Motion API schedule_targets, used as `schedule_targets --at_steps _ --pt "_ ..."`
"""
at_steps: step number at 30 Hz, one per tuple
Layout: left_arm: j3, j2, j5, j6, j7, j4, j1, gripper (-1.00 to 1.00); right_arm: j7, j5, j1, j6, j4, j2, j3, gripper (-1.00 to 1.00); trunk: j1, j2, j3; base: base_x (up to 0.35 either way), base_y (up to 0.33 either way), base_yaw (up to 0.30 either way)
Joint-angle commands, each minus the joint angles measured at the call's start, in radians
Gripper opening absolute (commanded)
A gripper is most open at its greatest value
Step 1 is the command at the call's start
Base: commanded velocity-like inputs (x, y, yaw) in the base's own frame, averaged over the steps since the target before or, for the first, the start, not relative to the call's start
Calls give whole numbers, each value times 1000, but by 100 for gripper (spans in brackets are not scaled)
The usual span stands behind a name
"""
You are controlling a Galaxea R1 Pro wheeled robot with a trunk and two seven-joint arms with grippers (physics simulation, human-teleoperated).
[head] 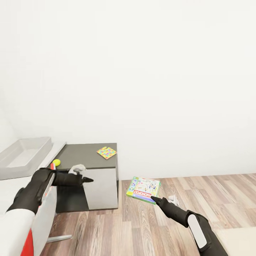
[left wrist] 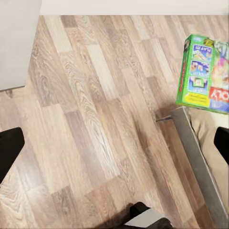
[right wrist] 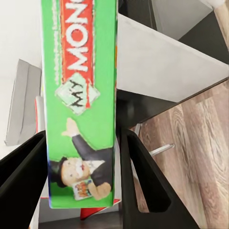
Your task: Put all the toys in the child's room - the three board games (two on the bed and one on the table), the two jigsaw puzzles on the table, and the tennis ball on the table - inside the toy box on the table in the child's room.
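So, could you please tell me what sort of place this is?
Probably a child's room: white walls, wood-plank floor, a jigsaw puzzle and tennis ball on a dark cabinet, and a green board game in the right hand.

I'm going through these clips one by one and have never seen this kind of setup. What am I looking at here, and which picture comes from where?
These are simulator renders of a wheeled robot with two arms. The large picture is from its head, looking down over both arms. The other two come from cameras near each gripper.

The right gripper is shut on a green-edged board game held over the wood floor; its wrist view shows the box's green edge between the two dark fingers.

The left gripper holds nothing; its wrist camera looks down at the floor.

On the dark cabinet lie a jigsaw puzzle and a tennis ball. The grey toy box sits on the pale table beside it.
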Motion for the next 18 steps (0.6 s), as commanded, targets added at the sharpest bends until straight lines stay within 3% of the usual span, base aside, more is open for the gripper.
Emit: schedule_targets --at_steps 1,4,5,7,8,12,18 --pt "3 16 -12 25 -48 -36 -5 100 2 -2 -1 7 -1 2 -4 -100 0 -1 -2 0 0 0" --pt "2 45 -16 48 -123 -85 -35 100 2 -1 -1 -12 -1 2 -3 -100 0 -1 -2 0 0 0" --pt "3 82 -14 54 -170 -98 -66 100 3 -1 -1 -30 -1 2 -2 -100 0 -1 -2 0 0 0" --pt "2 122 -12 54 -223 -101 -93 100 3 -1 -1 -43 -1 2 -2 -100 0 -1 -2 0 0 0" --pt "1 164 -15 54 -344 -104 -121 100 5 1 -1 -51 -1 2 3 -100 0 -1 -2 0 0 0" --pt "1 196 -18 54 -449 -105 -130 100 11 1 -1 -52 -5 1 3 -100 0 -1 -2 0 0 0" --pt "1 222 -14 54 -476 -106 -131 100 36 -4 -1 -47 -11 1 2 -100 0 -1 -2 14 0 30"
